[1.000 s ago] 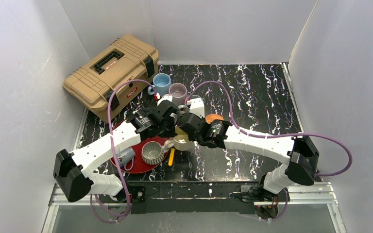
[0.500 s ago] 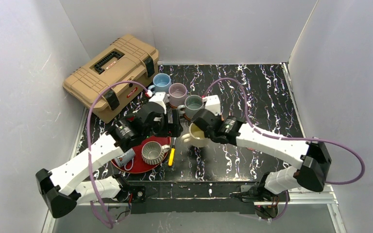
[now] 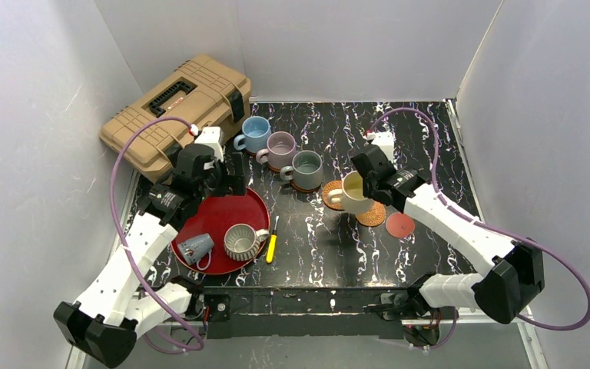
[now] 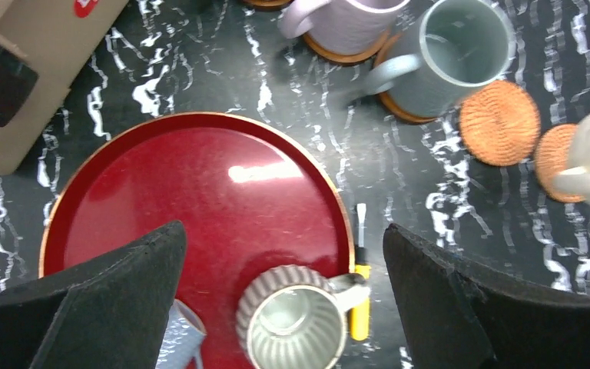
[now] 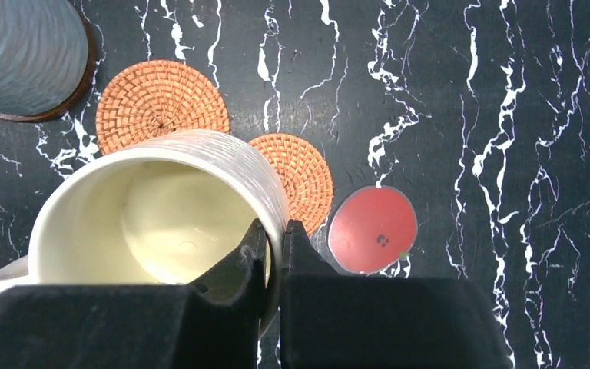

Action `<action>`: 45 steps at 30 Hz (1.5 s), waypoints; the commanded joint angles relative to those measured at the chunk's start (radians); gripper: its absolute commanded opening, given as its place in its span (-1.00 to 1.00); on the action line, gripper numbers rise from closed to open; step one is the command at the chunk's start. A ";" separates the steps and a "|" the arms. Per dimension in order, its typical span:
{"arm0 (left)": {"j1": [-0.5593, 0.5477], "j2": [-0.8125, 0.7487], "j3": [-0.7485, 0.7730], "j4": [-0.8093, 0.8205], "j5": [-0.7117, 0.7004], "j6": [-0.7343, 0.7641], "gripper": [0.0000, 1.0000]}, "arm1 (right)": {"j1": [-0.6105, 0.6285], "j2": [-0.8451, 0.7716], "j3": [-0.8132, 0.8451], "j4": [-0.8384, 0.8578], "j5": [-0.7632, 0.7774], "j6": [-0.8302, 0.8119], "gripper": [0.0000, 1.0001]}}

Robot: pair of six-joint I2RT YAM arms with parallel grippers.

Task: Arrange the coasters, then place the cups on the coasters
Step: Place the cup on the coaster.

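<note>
You are past the halfway mark, by my reckoning; the coasters lie in a diagonal row from the upper centre of the top view down toward the right, and three cups already sit on the dark brown coasters (image 4: 401, 114): the light blue mug (image 3: 255, 133), the mauve mug (image 3: 280, 148) and the grey-green mug (image 3: 306, 168); your right gripper (image 5: 274, 234) is pinched tight on the wall of the cream-yellow mug (image 5: 154, 223), one finger inside the rim and one outside, and holds it tilted, seemingly lifted, over the larger woven coaster (image 5: 161, 104) and the smaller woven coaster (image 5: 296, 177); neither of these, nor the flat red coaster (image 5: 374, 229) to their lower right, bears a cup yet; your left gripper (image 4: 282, 238) hangs over the red tray (image 4: 161, 184) with its jaws spread wide and nothing in them; on that tray the ribbed mug (image 4: 292, 323) stands upright and the small pale grey mug (image 3: 196, 248) lies on its side; so three cups remain to be set down, the cream-yellow one likely first.
</note>
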 commanded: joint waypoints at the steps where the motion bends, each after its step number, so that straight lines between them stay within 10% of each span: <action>1: 0.040 -0.046 -0.121 0.125 -0.062 0.150 0.96 | -0.065 0.024 0.005 0.184 -0.099 -0.079 -0.97; 45: 0.055 -0.070 -0.236 0.200 -0.138 0.213 0.96 | -0.081 0.264 -0.058 0.521 -0.109 -0.170 -0.97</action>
